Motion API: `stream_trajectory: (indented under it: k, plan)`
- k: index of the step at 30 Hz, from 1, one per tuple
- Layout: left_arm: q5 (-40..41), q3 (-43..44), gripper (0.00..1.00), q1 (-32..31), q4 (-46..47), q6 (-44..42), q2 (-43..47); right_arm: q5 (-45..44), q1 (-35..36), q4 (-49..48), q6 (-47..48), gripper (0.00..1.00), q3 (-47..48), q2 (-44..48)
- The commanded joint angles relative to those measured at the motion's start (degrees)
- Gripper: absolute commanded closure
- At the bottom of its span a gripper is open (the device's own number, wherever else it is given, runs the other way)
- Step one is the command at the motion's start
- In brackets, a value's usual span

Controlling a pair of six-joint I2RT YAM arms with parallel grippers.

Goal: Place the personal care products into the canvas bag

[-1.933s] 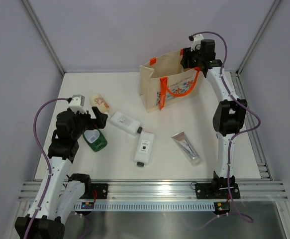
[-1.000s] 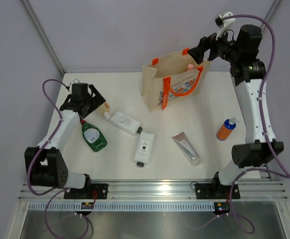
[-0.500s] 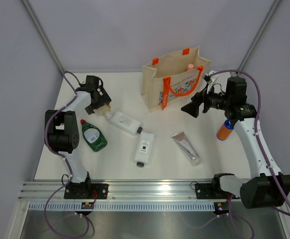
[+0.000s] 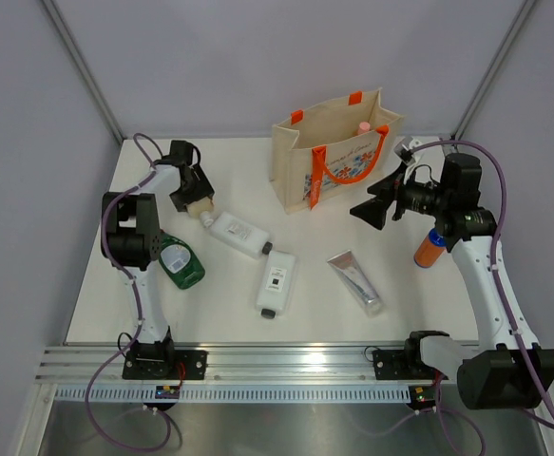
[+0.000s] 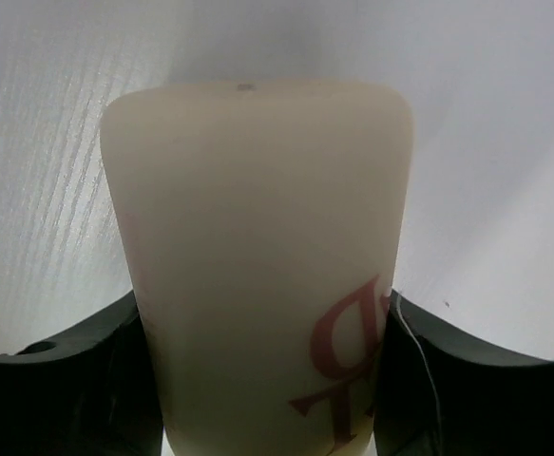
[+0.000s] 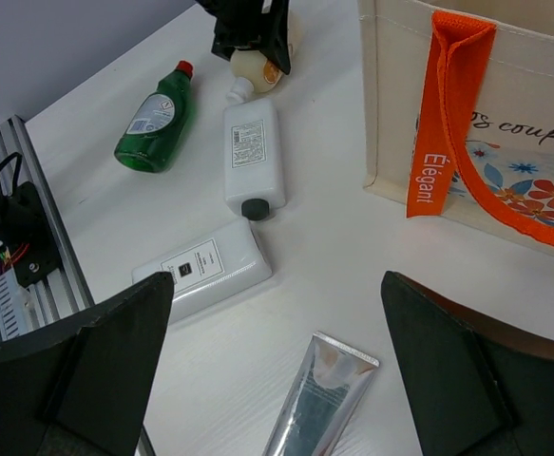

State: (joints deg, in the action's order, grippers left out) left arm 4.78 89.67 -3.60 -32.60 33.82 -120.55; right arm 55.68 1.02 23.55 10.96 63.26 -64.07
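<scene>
While left gripper (image 4: 192, 194) pinches frame-cropped beige bottle (image 5: 257, 237) | right gripper (image 6: 277, 285) spread.

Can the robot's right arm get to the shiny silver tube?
Probably yes. The right gripper hangs open near the silver tube, which lies flat by itself, with nothing on top of it or in between.

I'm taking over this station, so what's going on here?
The left gripper is closed on the beige bottle at far left. The right gripper hangs open and empty beside the canvas bag, which holds a pink-capped bottle. The green bottle, two white bottles, silver tube and orange bottle are outside it.
</scene>
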Motion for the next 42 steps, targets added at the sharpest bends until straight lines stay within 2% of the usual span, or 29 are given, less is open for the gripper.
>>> stream_trajectory:
  k: [1,2,3,7,10,13,18,22,28,29,32,33,36,39,42]
  plan:
    - [-3.27,1.74,0.78,1.57,0.6,-2.88,1.89,2.68,-0.58,-2.63,-0.68,0.0,-0.6,1.67]
    - [-4.06,1.65,0.93,1.4,0.96,-3.84,3.03,2.94,-2.32,-2.63,-0.68,0.0,-0.69,1.85]
    - [-4.42,1.22,0.99,1.31,1.83,-4.9,6.09,3.38,-2.94,-2.81,-0.77,0.0,-0.86,2.2]
    - [-5.47,-2.81,1.0,-2.37,8.14,-10.42,18.22,4.17,-3.91,-3.16,-0.94,0.0,-1.12,2.9]
    - [-6.62,-4.15,1.0,-9.12,13.24,-15.52,26.91,4.78,-5.14,-3.6,-1.47,0.01,-1.39,3.69]
    - [-7.06,-1.97,1.0,-14.92,17.11,-20.27,32.11,5.49,-6.46,-4.21,-2.17,0.01,-1.65,4.39]
    - [-10.13,5.59,1.0,-22.5,23.96,-29.24,33.45,5.93,-8.04,-4.83,-2.87,0.0,-1.92,5.62]
    - [-12.5,12.18,1.0,-26.37,32.24,-34.95,29.34,6.02,-8.66,-5.18,-3.14,0.01,-2.01,5.98]
    - [-17.96,34.84,1.0,-27.86,40.59,-36.37,9.92,6.63,-11.38,-7.29,-5.33,0.0,-2.88,7.29]
    - [-18.57,37.13,1.0,-27.96,45.04,-36.55,5.9,6.81,-11.82,-7.55,-5.77,0.01,-3.06,7.47]
    - [-20.15,36.97,1.0,-28.05,54.72,-36.37,2.53,6.98,-13.58,-7.82,-6.3,0.01,-3.06,7.74]
    - [-20.85,40.55,1.0,-28.05,54.92,-36.37,-1.05,7.16,-13.93,-8.08,-6.48,0.01,-3.06,7.91]
    - [-22.17,42.08,1.0,-28.05,59.48,-35.24,-5.9,7.42,-14.9,-8.17,-6.74,0.01,-3.06,7.91]
    - [-23.49,42.61,1.0,-28.13,59.5,-34.09,-8.03,7.6,-15.61,-8.26,-6.83,0.0,-3.15,8.0]
    - [-24.11,38.84,1.0,-28.48,58.18,-35.22,-7.95,7.6,-15.69,-8.35,-6.92,0.0,-3.15,7.74]
